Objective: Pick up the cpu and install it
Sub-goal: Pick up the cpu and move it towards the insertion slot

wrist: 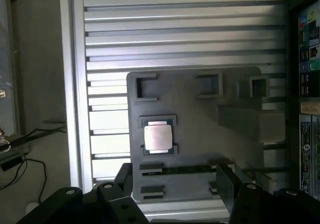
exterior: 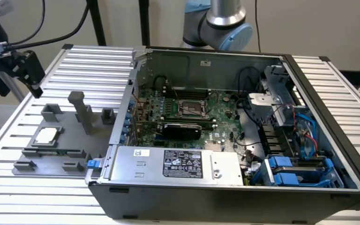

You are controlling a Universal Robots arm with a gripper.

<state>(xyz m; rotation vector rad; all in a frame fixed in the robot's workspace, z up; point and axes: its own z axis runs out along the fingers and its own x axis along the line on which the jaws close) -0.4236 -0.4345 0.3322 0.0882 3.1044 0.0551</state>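
Note:
The cpu [exterior: 47,136] [wrist: 158,136], a small silver square chip, lies flat in a holder on the grey fixture plate [exterior: 61,123] [wrist: 200,114], at the exterior view's left beside the computer case. My gripper [exterior: 28,72] [wrist: 175,181] hangs well above the plate's far left, apart from the cpu. Its dark fingers [wrist: 226,184] stand wide open with nothing between them. The motherboard's cpu socket [exterior: 191,108] lies uncovered inside the open case.
A long green memory stick [exterior: 58,152] [wrist: 185,170] lies in a slot of the plate near the cpu. Grey upright posts [exterior: 80,111] stand on the plate. The open case [exterior: 230,187] holds a power supply [exterior: 180,164] and cables. Everything rests on a ribbed aluminium table [exterior: 99,61].

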